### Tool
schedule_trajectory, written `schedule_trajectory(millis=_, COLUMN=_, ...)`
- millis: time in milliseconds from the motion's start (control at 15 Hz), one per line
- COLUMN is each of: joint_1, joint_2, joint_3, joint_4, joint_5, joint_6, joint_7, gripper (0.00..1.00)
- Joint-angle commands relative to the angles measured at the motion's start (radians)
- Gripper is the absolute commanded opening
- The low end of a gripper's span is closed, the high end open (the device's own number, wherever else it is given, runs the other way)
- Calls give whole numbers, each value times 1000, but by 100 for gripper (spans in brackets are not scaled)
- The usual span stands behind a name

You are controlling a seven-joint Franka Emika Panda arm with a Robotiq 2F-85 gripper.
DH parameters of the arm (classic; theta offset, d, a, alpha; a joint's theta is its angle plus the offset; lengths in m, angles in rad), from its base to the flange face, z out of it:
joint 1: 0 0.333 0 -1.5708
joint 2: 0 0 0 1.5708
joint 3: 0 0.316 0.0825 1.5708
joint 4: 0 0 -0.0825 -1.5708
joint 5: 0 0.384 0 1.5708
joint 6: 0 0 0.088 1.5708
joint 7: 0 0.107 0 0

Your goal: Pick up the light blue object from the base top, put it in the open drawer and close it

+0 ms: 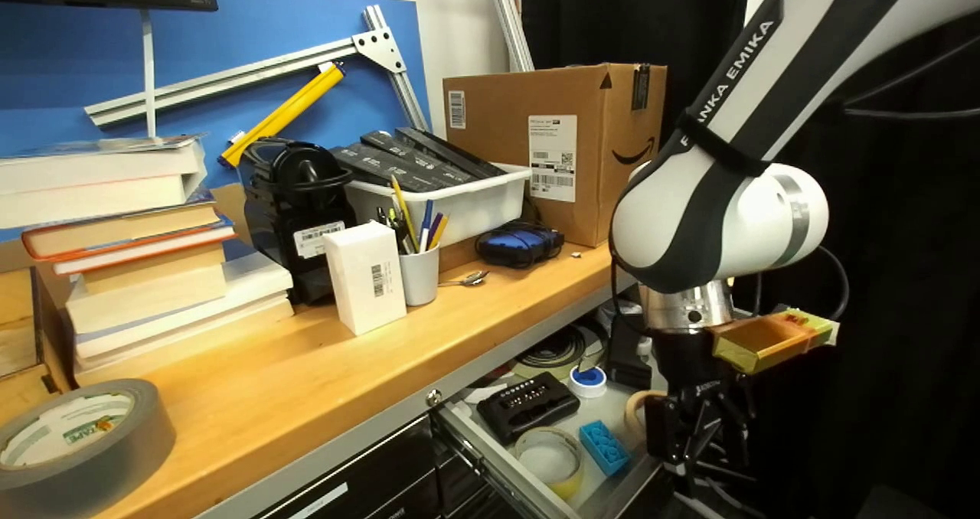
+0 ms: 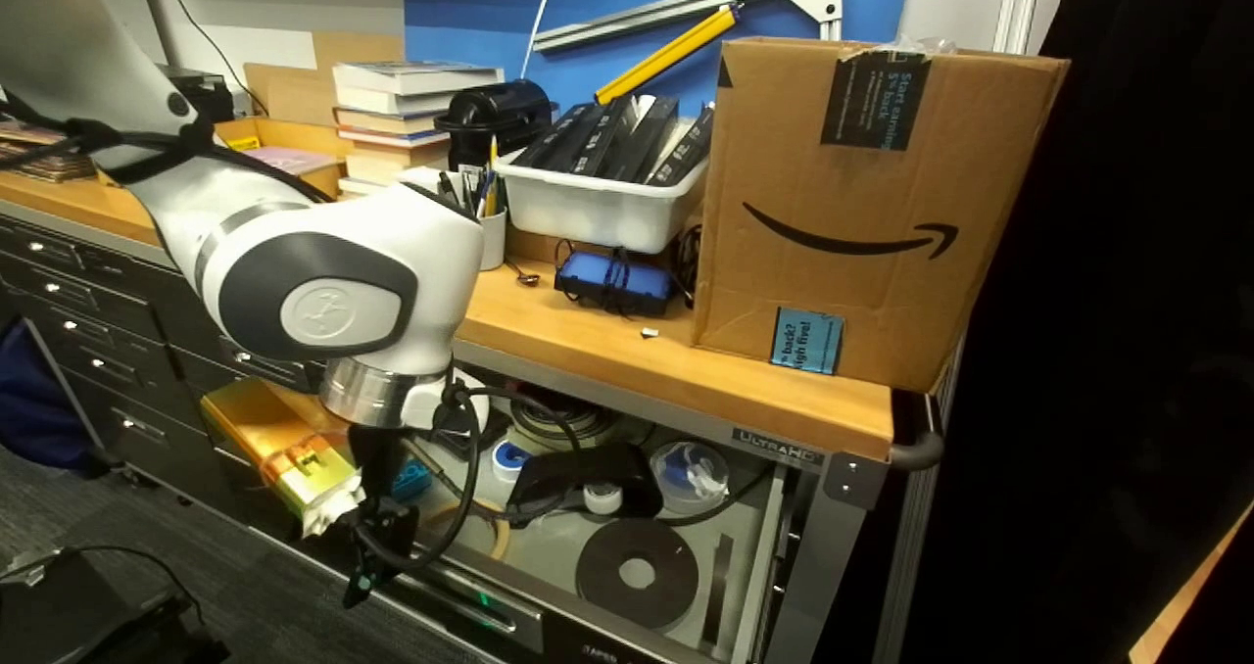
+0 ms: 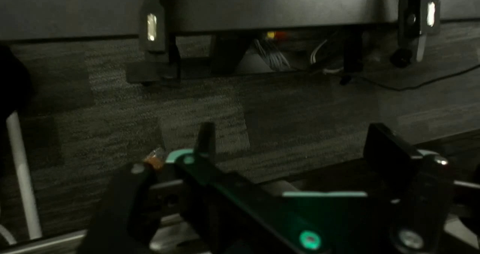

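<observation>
The light blue object (image 1: 604, 448) is a small block with round hollows. It lies inside the open drawer (image 1: 511, 469), beside a yellowish tape roll. In an exterior view the arm partly hides the block (image 2: 411, 478), near the drawer wall (image 2: 759, 586). My gripper (image 1: 700, 458) hangs at the drawer's front edge, apart from the block. In an exterior view the gripper (image 2: 377, 556) shows just outside the drawer front. In the wrist view the gripper (image 3: 292, 141) has its fingers wide apart, with nothing between them and carpet beyond.
The drawer also holds a black battery case (image 1: 528, 406), a tape roll (image 1: 548, 461), a blue-white spool (image 1: 587, 381) and a black disc (image 2: 637, 571). The wooden top (image 1: 306, 381) carries books, a white box (image 1: 366, 278), a pen cup (image 1: 420, 274) and a cardboard box (image 2: 872, 223).
</observation>
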Motion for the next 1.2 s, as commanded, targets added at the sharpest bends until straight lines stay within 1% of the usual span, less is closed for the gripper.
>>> schedule_trajectory(millis=0, joint_1=33, joint_2=-8, joint_3=38, joint_4=-27, joint_5=74, joint_6=203, joint_7=89, gripper=100)
schedule_trajectory(millis=200, joint_1=54, joint_2=21, joint_3=65, joint_4=-18, joint_5=79, joint_6=384, joint_7=176, gripper=100)
schedule_trajectory(millis=333, joint_1=77, joint_2=55, joint_3=87, joint_4=-13, joint_5=30, joint_6=527, joint_7=283, gripper=100)
schedule_trajectory(millis=400, joint_1=91, joint_2=76, joint_3=91, joint_4=-12, joint_5=-30, joint_6=603, joint_7=358, gripper=100)
schedule_trajectory(millis=467, joint_1=110, joint_2=104, joint_3=84, joint_4=-3, joint_5=-129, joint_6=675, joint_7=454, gripper=100)
schedule_trajectory(millis=533, joint_1=156, joint_2=131, joint_3=24, joint_4=7, joint_5=-237, joint_6=737, joint_7=528, gripper=100)
schedule_trajectory(millis=600, joint_1=260, joint_2=140, joint_3=-84, joint_4=24, joint_5=-322, joint_6=768, joint_7=600, gripper=100)
schedule_trajectory(millis=867, joint_1=529, joint_2=232, joint_3=-395, joint_4=174, joint_5=-686, joint_6=822, joint_7=916, gripper=100)
schedule_trajectory(millis=1067, joint_1=755, joint_2=294, joint_3=-623, joint_4=259, joint_5=-851, joint_6=837, joint_7=1151, gripper=100)
schedule_trajectory(millis=1133, joint_1=834, joint_2=302, joint_3=-696, joint_4=262, joint_5=-897, joint_6=831, joint_7=1220, gripper=100)
